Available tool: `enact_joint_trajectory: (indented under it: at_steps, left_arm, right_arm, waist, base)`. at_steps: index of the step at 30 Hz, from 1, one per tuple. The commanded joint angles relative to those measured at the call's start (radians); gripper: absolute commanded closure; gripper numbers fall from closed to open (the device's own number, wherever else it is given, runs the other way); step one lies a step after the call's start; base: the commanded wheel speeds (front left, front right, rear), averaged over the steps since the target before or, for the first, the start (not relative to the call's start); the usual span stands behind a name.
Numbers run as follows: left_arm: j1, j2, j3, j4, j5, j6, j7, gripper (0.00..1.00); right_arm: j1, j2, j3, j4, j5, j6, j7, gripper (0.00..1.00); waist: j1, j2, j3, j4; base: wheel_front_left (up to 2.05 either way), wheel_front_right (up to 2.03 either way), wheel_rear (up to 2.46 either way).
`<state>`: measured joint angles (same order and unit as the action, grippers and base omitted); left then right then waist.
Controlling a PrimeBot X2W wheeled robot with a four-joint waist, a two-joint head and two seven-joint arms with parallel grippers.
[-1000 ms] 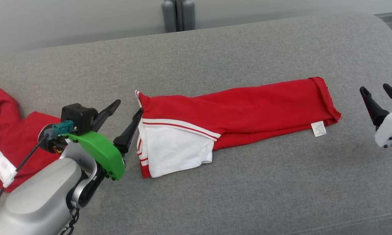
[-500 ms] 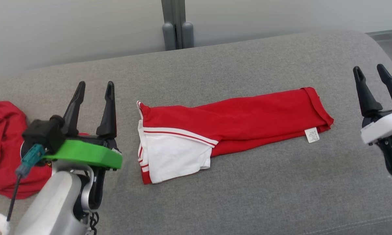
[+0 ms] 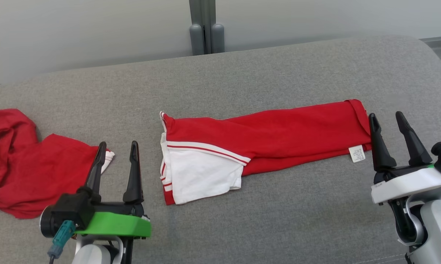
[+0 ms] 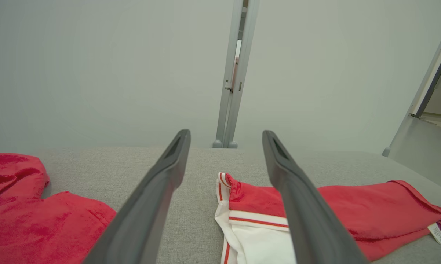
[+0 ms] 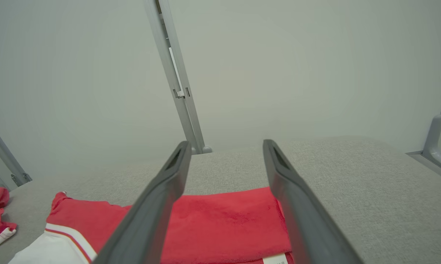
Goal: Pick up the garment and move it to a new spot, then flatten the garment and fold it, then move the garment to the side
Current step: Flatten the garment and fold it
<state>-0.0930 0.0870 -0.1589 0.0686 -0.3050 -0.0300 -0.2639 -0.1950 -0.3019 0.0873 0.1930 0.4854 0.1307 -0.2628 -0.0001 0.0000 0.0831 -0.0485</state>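
Note:
The garment [image 3: 264, 134], red with a white panel and striped trim, lies folded into a long band across the middle of the grey couch seat; a white label [image 3: 357, 153] hangs at its right end. It also shows in the left wrist view [image 4: 352, 216] and the right wrist view [image 5: 224, 223]. My left gripper [image 3: 118, 148] stands open near the front left, apart from the garment's left end, nothing between its fingers. At the front right my right gripper [image 3: 386, 118] is open too, its left finger beside the garment's right end.
A second red garment [image 3: 26, 165] lies crumpled at the couch's left end, just behind my left gripper. A grey post [image 3: 206, 33] stands against the pale wall behind the grey couch [image 3: 279, 73]. The seat's right edge curves down past my right gripper.
My left gripper has drawn back from the garment's left end and turned its fingers upright. My right gripper has come in toward the garment's right end. The camera has shifted.

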Motion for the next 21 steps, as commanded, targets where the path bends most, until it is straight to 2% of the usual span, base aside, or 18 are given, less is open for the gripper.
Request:
enact_joint_trajectory:
  at_steps: [1, 7, 14, 17, 21]
  left_arm:
    - [0.023, -0.009, 0.015, 0.01, 0.009, -0.011, 0.0, 0.0]
    - [0.029, -0.031, 0.028, 0.059, 0.046, -0.051, 0.0, 0.0]
    - [0.002, -0.036, 0.031, 0.075, 0.028, -0.065, 0.0, 0.0]
    - [-0.007, -0.036, 0.024, 0.072, 0.024, -0.063, 0.0, 0.0]
    - [-0.023, -0.036, 0.007, 0.07, 0.032, -0.063, 0.0, 0.0]
  right_arm:
    - [0.014, 0.01, -0.004, -0.006, -0.013, 0.0, -0.003, 0.0]
    - [0.021, 0.035, 0.0, -0.016, -0.04, 0.0, -0.003, 0.0]
    - [0.009, 0.036, -0.012, -0.002, -0.054, 0.0, -0.003, 0.0]
    - [-0.007, 0.033, -0.033, 0.032, -0.068, 0.0, -0.003, 0.0]
    - [-0.061, 0.031, -0.085, 0.152, -0.096, 0.0, -0.001, 0.0]
  waist:
    - [0.0001, 0.0, 0.002, 0.002]
    - [0.0001, 0.0, 0.004, 0.011]
    - [0.0001, 0.0, 0.007, 0.027]
    - [0.0001, 0.0, 0.019, 0.037]
    - [0.0001, 0.0, 0.051, 0.057]
  base:
    - [0.0, 0.0, 0.0]
    - [0.0, 0.0, 0.0]
    - [0.0, 0.0, 0.0]
    - [0.0, 0.0, 0.0]
    - [0.0, 0.0, 0.0]
